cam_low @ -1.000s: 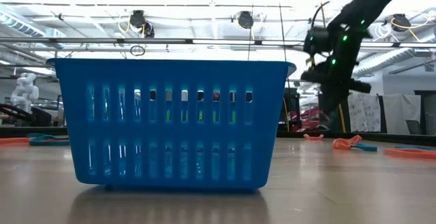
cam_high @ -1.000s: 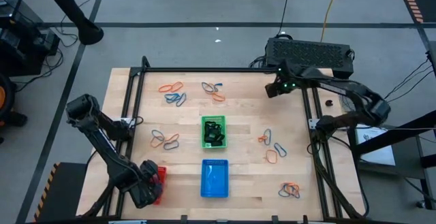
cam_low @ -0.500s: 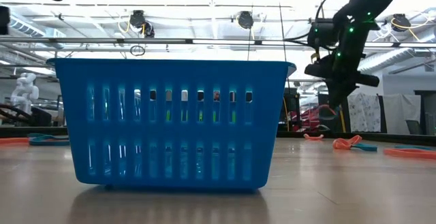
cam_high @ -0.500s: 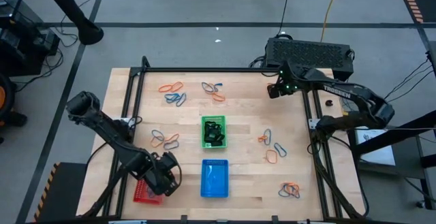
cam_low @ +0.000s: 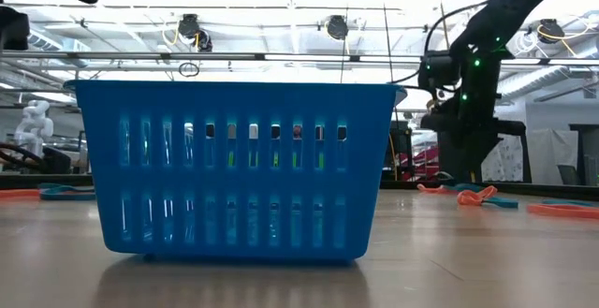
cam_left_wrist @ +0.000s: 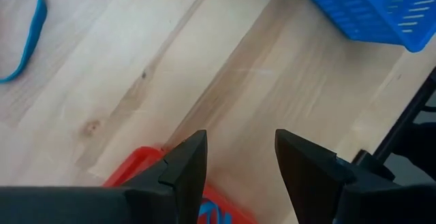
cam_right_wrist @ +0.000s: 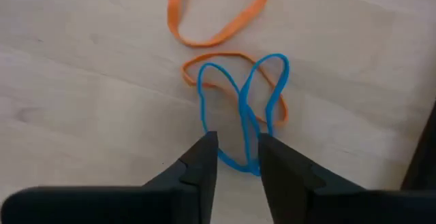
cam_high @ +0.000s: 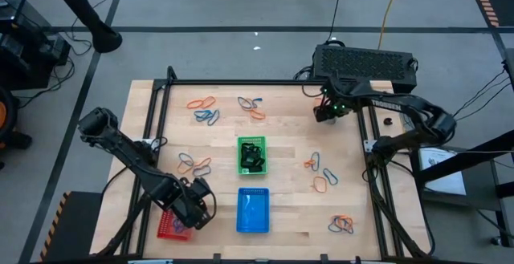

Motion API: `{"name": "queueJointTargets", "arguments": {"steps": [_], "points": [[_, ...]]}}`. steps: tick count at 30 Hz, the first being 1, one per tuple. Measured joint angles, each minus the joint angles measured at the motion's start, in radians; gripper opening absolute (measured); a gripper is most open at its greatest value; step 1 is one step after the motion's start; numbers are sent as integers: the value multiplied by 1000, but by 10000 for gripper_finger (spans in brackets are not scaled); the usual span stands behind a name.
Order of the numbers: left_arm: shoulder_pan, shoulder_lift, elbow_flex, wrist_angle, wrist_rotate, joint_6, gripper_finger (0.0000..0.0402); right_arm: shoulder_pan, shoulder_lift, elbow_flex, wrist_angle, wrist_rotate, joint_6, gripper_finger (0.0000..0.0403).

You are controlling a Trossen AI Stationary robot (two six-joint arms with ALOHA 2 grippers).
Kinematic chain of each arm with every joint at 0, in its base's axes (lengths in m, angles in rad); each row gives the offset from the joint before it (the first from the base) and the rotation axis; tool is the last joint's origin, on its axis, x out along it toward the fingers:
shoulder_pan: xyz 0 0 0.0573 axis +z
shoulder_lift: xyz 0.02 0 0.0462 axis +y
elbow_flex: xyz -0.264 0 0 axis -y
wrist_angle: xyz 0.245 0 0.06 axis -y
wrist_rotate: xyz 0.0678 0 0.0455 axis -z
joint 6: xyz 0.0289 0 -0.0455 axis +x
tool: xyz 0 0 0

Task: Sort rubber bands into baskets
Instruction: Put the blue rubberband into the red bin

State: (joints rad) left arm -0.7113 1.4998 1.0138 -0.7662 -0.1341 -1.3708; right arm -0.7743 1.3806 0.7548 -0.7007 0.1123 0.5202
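My right gripper (cam_high: 324,113) stands open low over the far right of the table, pointing down. In its wrist view its fingertips (cam_right_wrist: 237,157) straddle the near end of a blue rubber band (cam_right_wrist: 240,108), which lies crossed over an orange band (cam_right_wrist: 272,98). Another orange band (cam_right_wrist: 216,14) lies beyond them. I cannot tell whether the fingers touch the blue band. My left gripper (cam_high: 195,209) hangs open and empty over bare wood, between the red basket (cam_high: 170,227) and the blue basket (cam_high: 253,211). The green basket (cam_high: 252,155) holds black bands.
Loose orange and blue bands lie in clumps at the far left (cam_high: 205,110), far middle (cam_high: 252,107), left middle (cam_high: 193,164), right middle (cam_high: 321,172) and near right (cam_high: 341,224). A black frame rail (cam_high: 257,82) borders the table. The blue basket (cam_low: 234,168) fills the low view.
My left gripper has swung from over the red basket toward the blue basket and rolled, leaving the red basket partly uncovered. My right gripper has sunk toward the table at the far right.
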Motion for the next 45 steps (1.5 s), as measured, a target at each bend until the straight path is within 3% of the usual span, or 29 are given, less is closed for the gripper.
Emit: {"name": "queueJointTargets", "arguments": {"steps": [5, 13, 17, 22, 28, 34, 39, 45], "points": [[2, 0, 0, 0, -3, -9, 180, -3, 32, -31, 61, 22, -9, 116], [1, 0, 0, 9, -5, -37, 180, -5, 92, -36, 94, 42, -38, 105], [2, 0, 0, 25, -5, -37, 180, -5, 119, -36, 74, 16, -39, 79], [4, 0, 0, 26, -5, -33, 180, -5, 98, -32, 62, -9, -85, 9], [20, 0, 0, 28, -6, 2, 180, 4, -13, 5, 3, -17, -86, 2], [93, 0, 0, 186, -55, 172, 180, 42, -151, 17, -13, -118, -36, 1], [185, 0, 0, 354, -47, 360, 180, 78, -207, 17, -44, -114, 17, 1], [268, 0, 0, 452, 15, 469, 180, 130, -216, 17, -104, -67, 62, 0]]}}
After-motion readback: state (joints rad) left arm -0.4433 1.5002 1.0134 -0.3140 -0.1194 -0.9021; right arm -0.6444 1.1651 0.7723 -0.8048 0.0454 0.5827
